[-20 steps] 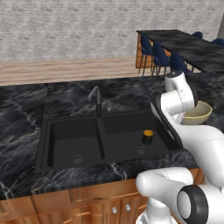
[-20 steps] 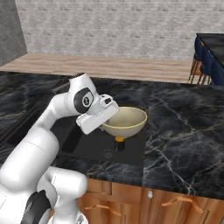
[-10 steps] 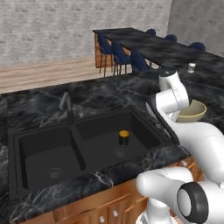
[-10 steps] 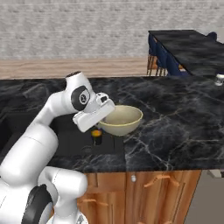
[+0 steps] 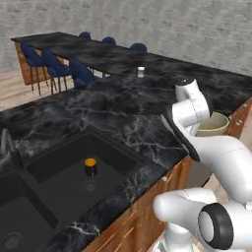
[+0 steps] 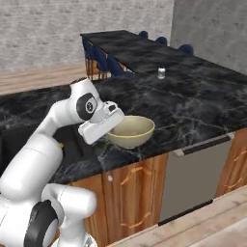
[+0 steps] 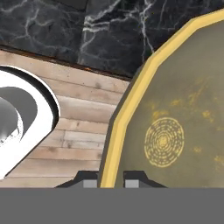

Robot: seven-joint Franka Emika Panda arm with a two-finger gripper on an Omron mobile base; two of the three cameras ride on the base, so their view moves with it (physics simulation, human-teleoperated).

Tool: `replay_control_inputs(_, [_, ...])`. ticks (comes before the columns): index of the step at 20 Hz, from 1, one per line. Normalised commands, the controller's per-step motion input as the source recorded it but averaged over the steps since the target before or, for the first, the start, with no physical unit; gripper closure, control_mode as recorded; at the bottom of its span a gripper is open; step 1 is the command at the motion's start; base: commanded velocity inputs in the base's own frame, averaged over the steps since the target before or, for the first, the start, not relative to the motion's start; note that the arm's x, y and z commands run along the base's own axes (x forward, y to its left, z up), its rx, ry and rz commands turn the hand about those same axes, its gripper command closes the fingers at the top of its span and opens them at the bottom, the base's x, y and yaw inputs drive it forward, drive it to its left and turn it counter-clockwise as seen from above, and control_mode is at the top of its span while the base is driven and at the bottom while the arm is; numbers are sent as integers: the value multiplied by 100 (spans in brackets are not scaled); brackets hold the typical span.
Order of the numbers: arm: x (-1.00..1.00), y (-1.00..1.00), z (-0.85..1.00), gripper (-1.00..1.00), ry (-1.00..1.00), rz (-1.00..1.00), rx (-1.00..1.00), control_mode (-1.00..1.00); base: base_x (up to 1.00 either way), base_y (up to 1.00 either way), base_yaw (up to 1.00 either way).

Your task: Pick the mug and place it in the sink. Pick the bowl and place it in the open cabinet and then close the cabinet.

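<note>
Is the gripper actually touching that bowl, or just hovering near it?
Touching. In the hand view the gripper has its two fingertips either side of the bowl rim, pinching it.

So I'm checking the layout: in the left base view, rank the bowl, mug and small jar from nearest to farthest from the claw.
1. bowl: held in the claw, at its rim.
2. jar: on the far counter.
3. mug: in the sink, far left.
</note>
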Motion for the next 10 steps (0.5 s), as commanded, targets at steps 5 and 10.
replay_control_inputs(5, [0,0,0,100,0,0,0,100,0,-33,-65])
replay_control_inputs(10, [0,0,0,100,0,0,0,100,0,-9,-60])
